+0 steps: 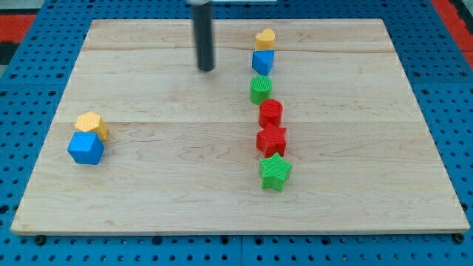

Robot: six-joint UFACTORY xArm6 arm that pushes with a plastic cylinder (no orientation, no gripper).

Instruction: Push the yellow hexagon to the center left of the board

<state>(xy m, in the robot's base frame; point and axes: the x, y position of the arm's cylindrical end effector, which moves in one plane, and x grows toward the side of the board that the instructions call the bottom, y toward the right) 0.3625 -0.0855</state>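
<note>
- Camera view: the rod hangs over the wooden board (222, 214) near the view's top, my tip (205, 69) touching nothing.
- No jaws here to open or close (just a bare rod), so it holds nothing.
- The yellow hexagon (92, 124) sits far off toward the view's lower left of the tip, close to the board's left edge, about mid-height.
- It's touching the blue cube (86, 148) just below it.
- Looks to me like it's roughly at center left already; any nudge must come from its right.
- Right of the tip runs a column, well apart from the hexagon: yellow heart (265, 38), blue block (262, 61), green block (260, 89), red block (270, 113), red star (271, 140), green star (276, 172).
</note>
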